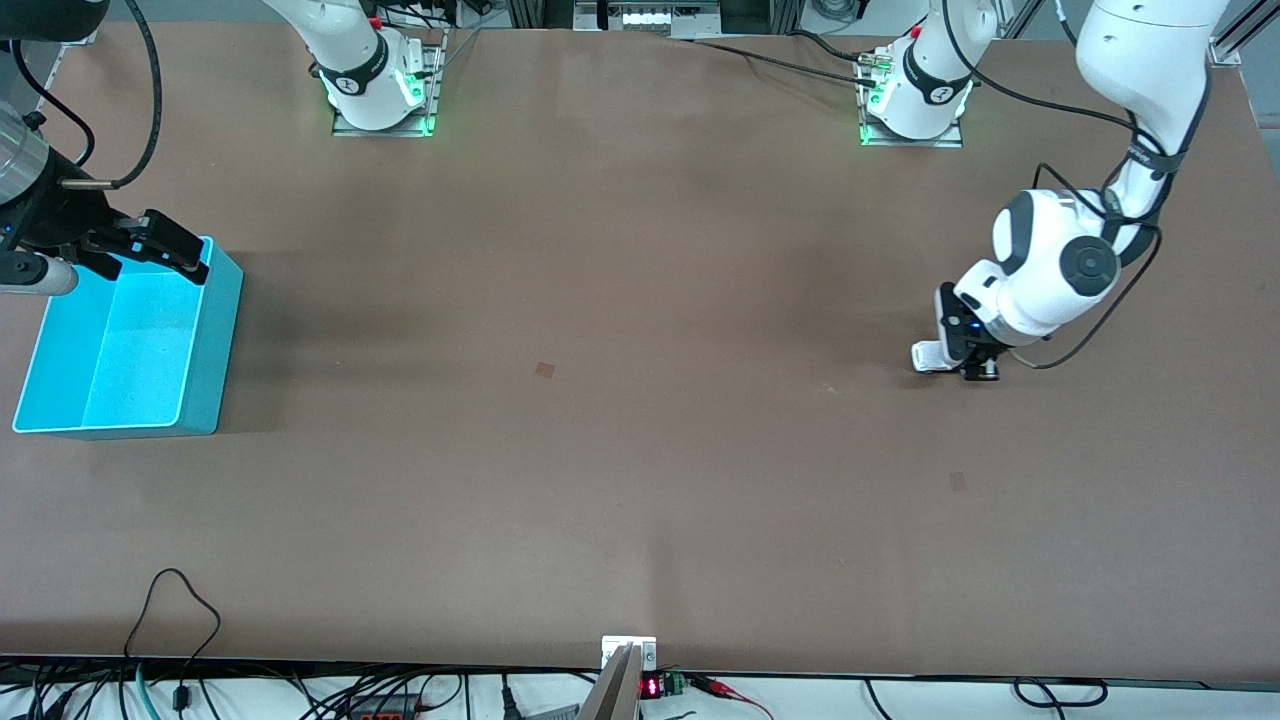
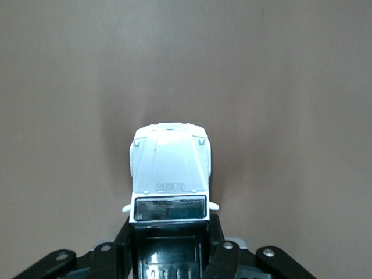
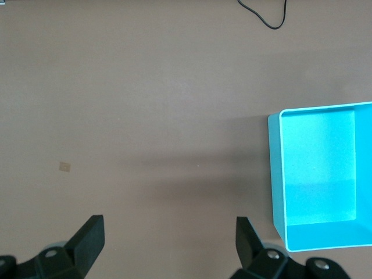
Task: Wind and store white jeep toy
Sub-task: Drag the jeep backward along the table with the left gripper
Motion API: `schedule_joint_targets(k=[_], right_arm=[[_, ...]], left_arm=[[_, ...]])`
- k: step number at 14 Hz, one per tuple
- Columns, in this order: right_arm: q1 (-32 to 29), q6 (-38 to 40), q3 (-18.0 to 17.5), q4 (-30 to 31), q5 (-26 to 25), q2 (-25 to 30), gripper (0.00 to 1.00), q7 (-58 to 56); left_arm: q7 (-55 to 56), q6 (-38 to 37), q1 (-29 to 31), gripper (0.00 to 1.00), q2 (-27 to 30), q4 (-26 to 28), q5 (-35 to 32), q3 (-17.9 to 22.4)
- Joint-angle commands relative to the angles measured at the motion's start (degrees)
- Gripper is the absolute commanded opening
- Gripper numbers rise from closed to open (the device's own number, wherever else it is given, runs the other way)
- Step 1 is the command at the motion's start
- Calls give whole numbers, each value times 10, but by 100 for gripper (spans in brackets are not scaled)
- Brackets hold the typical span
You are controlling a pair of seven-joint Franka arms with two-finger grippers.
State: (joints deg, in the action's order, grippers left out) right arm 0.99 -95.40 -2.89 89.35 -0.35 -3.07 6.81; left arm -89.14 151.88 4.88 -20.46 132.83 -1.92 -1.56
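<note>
Brown worktop point(image 1: 600, 450), wide and mostly bare, with both arm bases along its edge farthest from the front camera.

Cyan bin point(image 1: 130, 345), open-topped and rectangular, close to the edge at the right arm's end, roughly midway between the edge nearest the front camera and the one farthest from it; nothing visible inside in the front or right wrist view point(image 3: 319, 174).

Right gripper point(image 1: 160, 245), black, up in the air over the bin's rim on the side farthest from the front camera; fingers point(image 3: 87, 235) spread wide apart, nothing between them.

Left gripper point(image 1: 968, 352), low at the worktop near the edge at the left arm's end, well apart from the bin; fingers point(image 2: 225, 256) clamped on the black rear of the white jeep toy point(image 2: 170, 174).

White jeep toy, hood pointing away from the left wrist camera, windshield just ahead of the fingers; in the front view only a small white part point(image 1: 928, 356) showing beside the gripper.

Small tan patch point(image 1: 545, 369) on the worktop near the middle; another point(image 1: 958, 481) nearer the front camera than the left gripper.
</note>
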Motion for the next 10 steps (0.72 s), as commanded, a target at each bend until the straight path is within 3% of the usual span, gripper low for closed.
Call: schedule_joint_targets(k=[1, 10], right_arm=[[-4, 9, -3, -8, 7, -2, 100, 0], [-4, 9, -3, -8, 7, -4, 100, -3]], left_arm=[[-44, -4, 42, 8, -34, 14, -2, -4], [-123, -2, 135, 8, -76, -19, -5, 1]])
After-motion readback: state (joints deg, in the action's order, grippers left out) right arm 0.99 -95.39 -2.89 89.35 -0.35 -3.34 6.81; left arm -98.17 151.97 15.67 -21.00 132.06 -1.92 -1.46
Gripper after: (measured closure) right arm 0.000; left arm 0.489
